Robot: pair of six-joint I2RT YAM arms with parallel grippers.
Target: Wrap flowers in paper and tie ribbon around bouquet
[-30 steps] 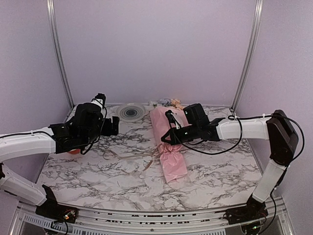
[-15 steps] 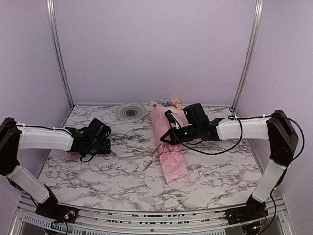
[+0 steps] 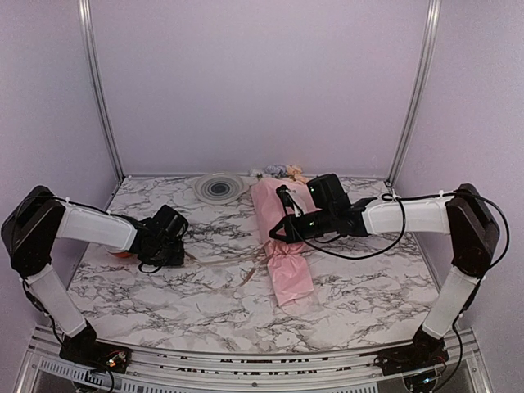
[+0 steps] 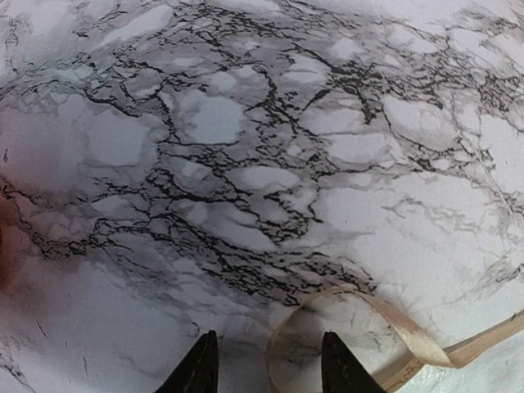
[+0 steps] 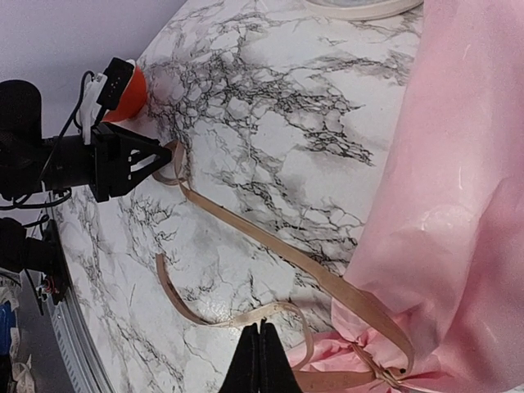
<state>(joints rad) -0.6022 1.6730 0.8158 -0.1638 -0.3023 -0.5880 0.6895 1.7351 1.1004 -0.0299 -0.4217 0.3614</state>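
Find the bouquet (image 3: 282,246) lying on the marble table (image 3: 205,303), centre-right, wide end toward the far wall, the flowers (image 3: 282,171) showing there; note the pink paper (image 5: 458,164) drawn in at the neck. Trace the ribbon (image 4: 409,336) from that neck leftward across the table in loose strands, ending in a curled loop near the orange spool (image 5: 131,90).

Read the left gripper (image 4: 270,368) as part-open, low over the table, 1 finger on either side of the loop's edge; nothing clamped yet. Read the right gripper (image 5: 260,352) as closed, tips by a ribbon strand just beside the neck; actual pinch on that strand: cannot tell.

Expect these 4 faults:
1. Missed pick; thin, flat ribbon on a hard surface, so closing too high, or scraping the marble, likely to leave the loop behind.
2. Loop nudged aside by 1 finger on closing; springy curl likely to slip out.
3. Bouquet dragged leftward or neck loosened by a hard pull, given a weak right-side anchor; paper then free to unroll.
4. Snag on the spool near the loop.
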